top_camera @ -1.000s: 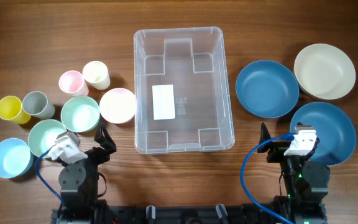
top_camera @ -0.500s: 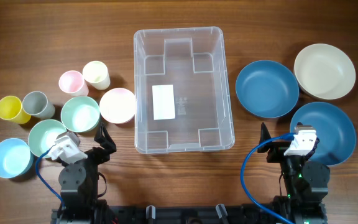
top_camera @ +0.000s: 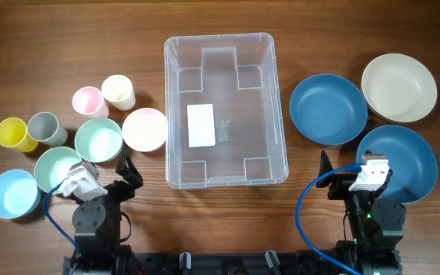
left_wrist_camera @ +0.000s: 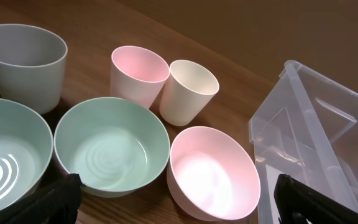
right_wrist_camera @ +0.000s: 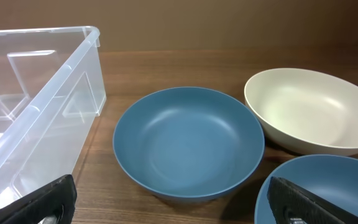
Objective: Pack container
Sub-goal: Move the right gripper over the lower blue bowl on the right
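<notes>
The clear plastic container point(top_camera: 224, 107) stands empty in the middle of the table, a white label point(top_camera: 200, 125) on its floor. It shows at the right of the left wrist view point(left_wrist_camera: 328, 143) and at the left of the right wrist view point(right_wrist_camera: 36, 118). My left gripper point(left_wrist_camera: 176, 208) is open and empty, low at the front left, facing a pink bowl point(left_wrist_camera: 213, 174) and a green bowl point(left_wrist_camera: 112, 146). My right gripper point(right_wrist_camera: 169, 208) is open and empty at the front right, facing a blue bowl point(right_wrist_camera: 188, 143).
Left of the container stand a pink cup point(top_camera: 87, 101), cream cup point(top_camera: 118, 91), grey cup point(top_camera: 44, 128), yellow cup point(top_camera: 12, 134), a second green bowl point(top_camera: 56, 168) and a light blue bowl point(top_camera: 12, 193). Right of it lie a cream bowl point(top_camera: 398, 86) and a second blue bowl point(top_camera: 403, 156).
</notes>
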Controlling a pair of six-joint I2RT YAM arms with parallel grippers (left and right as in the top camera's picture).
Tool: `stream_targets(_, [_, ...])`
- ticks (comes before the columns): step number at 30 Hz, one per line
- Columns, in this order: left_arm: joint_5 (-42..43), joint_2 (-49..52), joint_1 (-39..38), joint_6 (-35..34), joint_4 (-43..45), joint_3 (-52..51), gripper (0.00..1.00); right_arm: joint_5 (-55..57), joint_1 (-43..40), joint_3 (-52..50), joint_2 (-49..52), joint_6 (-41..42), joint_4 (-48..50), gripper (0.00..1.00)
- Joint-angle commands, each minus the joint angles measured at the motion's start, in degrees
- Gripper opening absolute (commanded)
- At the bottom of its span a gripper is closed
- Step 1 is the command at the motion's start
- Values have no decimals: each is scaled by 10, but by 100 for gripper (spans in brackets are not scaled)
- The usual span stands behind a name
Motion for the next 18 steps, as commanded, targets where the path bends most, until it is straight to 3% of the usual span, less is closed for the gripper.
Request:
stream_targets(1, [5,-3,5,10,2,-3,100,-22,-2,-3,-7,61,10,100])
stream_targets(7, [5,-3,5,10,2,-3,100,7,-2,63,19,139,-33,100])
stream_targets(11, [5,-3,5,10,2,-3,100,15,-2,167,109,191,-105,100])
stream_targets(18, [5,-3,5,10,2,-3,100,-230,-2,312,253,186,-101,100])
